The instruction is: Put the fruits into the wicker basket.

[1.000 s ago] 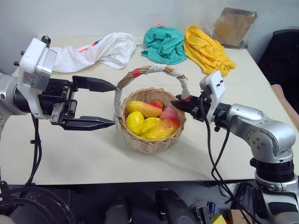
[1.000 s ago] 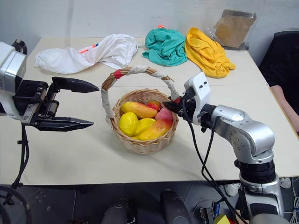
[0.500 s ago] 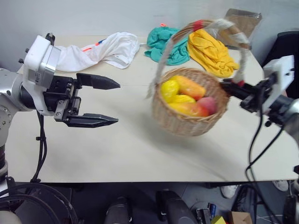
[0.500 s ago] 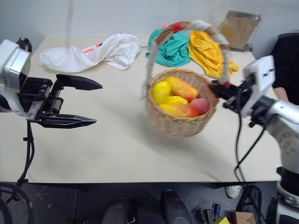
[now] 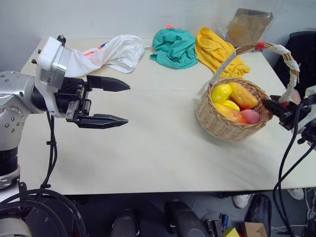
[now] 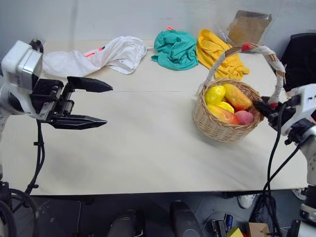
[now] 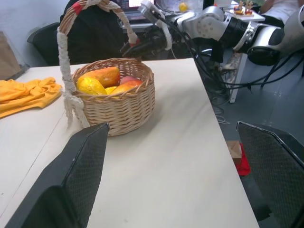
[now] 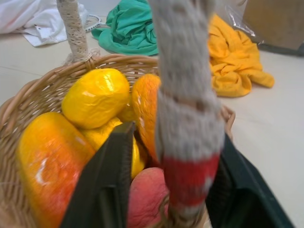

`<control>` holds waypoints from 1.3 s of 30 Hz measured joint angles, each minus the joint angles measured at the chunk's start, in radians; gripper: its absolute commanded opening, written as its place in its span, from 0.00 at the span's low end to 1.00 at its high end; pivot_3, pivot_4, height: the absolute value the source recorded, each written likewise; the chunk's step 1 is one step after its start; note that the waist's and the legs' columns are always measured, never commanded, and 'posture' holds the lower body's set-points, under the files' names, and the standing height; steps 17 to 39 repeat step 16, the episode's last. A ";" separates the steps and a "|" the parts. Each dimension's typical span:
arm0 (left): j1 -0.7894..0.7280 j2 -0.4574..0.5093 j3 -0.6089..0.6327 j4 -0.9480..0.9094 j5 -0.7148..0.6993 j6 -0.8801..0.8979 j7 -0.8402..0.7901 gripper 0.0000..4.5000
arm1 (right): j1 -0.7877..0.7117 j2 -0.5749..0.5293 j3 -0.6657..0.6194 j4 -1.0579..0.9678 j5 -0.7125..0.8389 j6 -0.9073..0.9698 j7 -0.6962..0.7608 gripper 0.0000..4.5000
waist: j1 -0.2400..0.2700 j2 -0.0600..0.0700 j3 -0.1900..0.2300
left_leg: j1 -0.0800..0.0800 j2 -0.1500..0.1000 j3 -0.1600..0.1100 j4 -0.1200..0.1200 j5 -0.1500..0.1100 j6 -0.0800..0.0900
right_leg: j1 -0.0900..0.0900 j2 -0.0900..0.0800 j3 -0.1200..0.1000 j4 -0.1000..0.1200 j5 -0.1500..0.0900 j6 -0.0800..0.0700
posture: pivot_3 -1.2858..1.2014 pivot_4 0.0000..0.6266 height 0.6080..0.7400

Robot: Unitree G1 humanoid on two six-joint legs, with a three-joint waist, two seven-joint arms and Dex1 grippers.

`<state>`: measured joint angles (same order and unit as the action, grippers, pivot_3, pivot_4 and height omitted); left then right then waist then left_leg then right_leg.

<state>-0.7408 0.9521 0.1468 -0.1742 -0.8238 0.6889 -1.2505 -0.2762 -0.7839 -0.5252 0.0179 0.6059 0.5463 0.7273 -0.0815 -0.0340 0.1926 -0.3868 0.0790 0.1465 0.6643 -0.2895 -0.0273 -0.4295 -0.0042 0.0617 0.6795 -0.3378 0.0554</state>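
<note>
Wicker basket [image 6: 223,129] at right side of table [image 6: 148,153], fruits [image 6: 228,104] inside; right gripper [image 8: 161,190] around basket handle, fingers either side; left gripper [image 5: 116,103] far left, jaws open, empty

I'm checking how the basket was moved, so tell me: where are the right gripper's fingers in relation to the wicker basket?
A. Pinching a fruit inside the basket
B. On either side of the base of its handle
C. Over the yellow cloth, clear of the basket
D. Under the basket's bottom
B: in the right wrist view the right gripper has one black finger on each side of the wicker basket handle's red-banded base.
</note>
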 measured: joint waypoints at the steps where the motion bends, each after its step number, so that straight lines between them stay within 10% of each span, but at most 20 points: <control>1: 0.000 -0.001 0.000 0.005 0.000 0.002 0.000 1.00 | 0.025 0.000 -0.017 -0.006 0.011 0.001 0.010 0.72 | 0.001 0.000 0.000 | 0.000 0.000 0.000 0.000 0.000 0.000 | 0.000 0.000 0.000 0.000 0.000 0.000 | 0.52 0.24 1.00; 5: -0.004 -0.015 -0.002 0.039 0.002 0.004 -0.009 1.00 | 0.159 -0.061 -0.124 -0.056 0.068 0.060 0.082 0.99 | 0.004 0.001 0.000 | 0.000 0.000 0.000 0.000 0.000 0.000 | 0.001 0.000 0.000 0.000 0.000 0.000 | 0.52 0.24 1.00; 15: -0.020 -0.071 -0.015 0.098 0.053 -0.041 -0.026 1.00 | 0.436 -0.458 -0.527 0.089 0.102 0.242 0.527 0.99 | -0.003 0.000 0.001 | 0.019 -0.002 -0.002 -0.005 -0.002 0.002 | 0.022 0.001 0.000 -0.010 -0.001 0.003 | 0.52 0.24 1.00; 39: -0.026 -0.079 -0.016 0.106 0.062 -0.052 -0.024 1.00 | 0.427 -0.466 -0.532 0.105 0.099 0.240 0.537 0.99 | -0.005 0.000 0.001 | 0.019 -0.001 -0.002 -0.005 -0.002 0.002 | 0.023 0.001 0.000 -0.011 -0.001 0.003 | 0.52 0.24 1.00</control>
